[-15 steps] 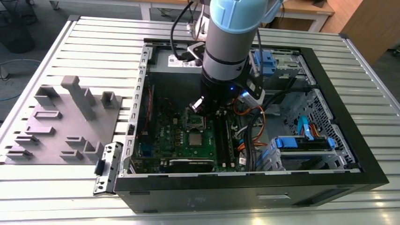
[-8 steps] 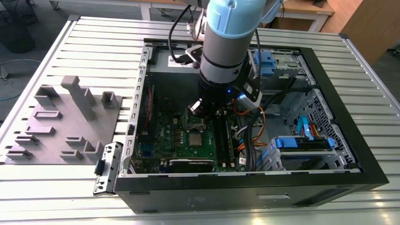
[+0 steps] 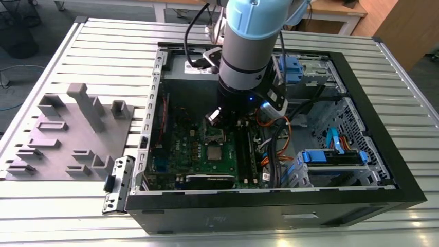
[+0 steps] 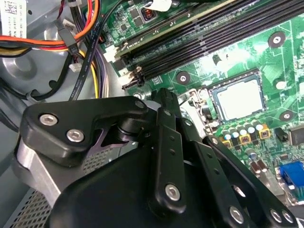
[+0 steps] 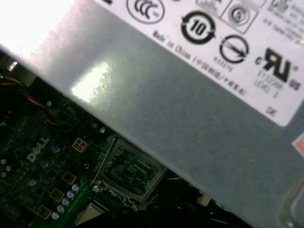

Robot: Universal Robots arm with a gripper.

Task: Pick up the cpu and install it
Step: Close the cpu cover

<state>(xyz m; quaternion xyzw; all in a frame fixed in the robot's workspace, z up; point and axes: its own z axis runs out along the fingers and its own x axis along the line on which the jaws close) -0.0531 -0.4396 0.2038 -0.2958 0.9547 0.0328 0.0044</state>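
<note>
cpu (image 4: 240, 99) lies in the socket (image 4: 235, 79), apart from the jaws.

Table: silver aluminium slats (image 3: 82, 216), grooves running across the exterior view; takes up most of the scene.
Floor: grey (image 3: 28, 67), beyond the table edge at the exterior view's left.
Dark object: 1, black and mesh-like (image 3: 20, 31), on the floor near the far corner; kind unclear.
Desk: 1, pale wood top on white legs (image 3: 336, 13), behind the table.
Panel: 1, brown wood (image 3: 404, 31), far corner at the exterior view's right.
Light: bright and even; pale sheen on the slats.
</note>
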